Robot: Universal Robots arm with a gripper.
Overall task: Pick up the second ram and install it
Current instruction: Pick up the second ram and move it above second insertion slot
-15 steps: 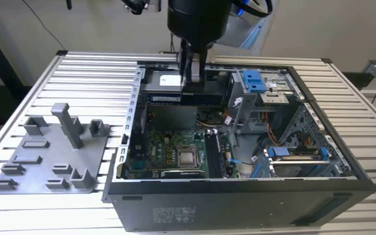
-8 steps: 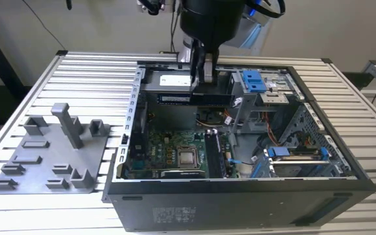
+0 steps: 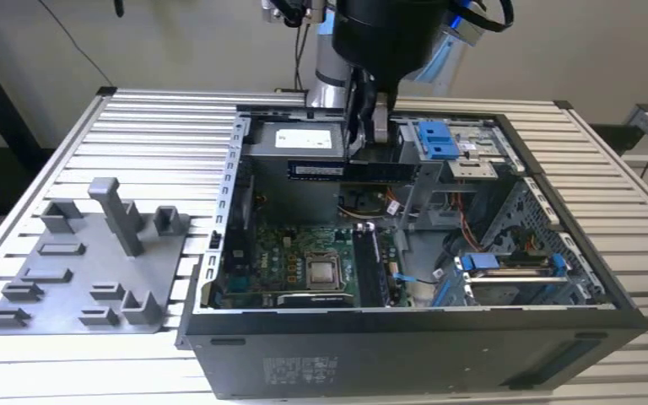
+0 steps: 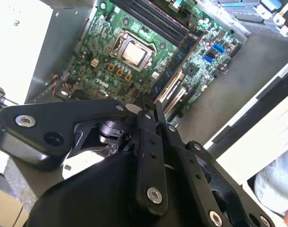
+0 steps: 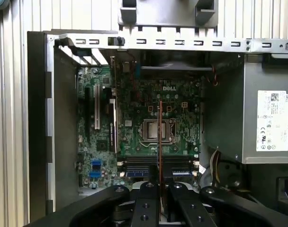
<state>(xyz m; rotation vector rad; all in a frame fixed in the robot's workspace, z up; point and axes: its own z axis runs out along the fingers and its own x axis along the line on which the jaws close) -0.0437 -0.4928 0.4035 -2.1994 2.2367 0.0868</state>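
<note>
My gripper [image 3: 367, 145] hangs over the back part of the open computer case [image 3: 414, 337], shut on the second ram [image 3: 353, 170]. The ram is a thin dark stick, held level and lengthwise above the case floor. In the first wrist view it shows edge-on as a thin line [image 5: 160, 137] running out from the gripper [image 5: 160, 185] over the CPU socket [image 5: 158, 130]. In the second wrist view the ram [image 4: 179, 64] reaches out from the gripper [image 4: 148, 109] above the motherboard [image 4: 106, 71]. The memory slots [image 5: 156, 168] lie on the board near the fingers.
The power supply [image 3: 296, 139] and drive cage with blue clips [image 3: 442, 139] flank the gripper inside the case. A grey tray [image 3: 77, 291] with blocks and a post stands on the slatted table [image 3: 144, 118] at the exterior view's left. Cables [image 3: 414, 278] lie beside the board.
</note>
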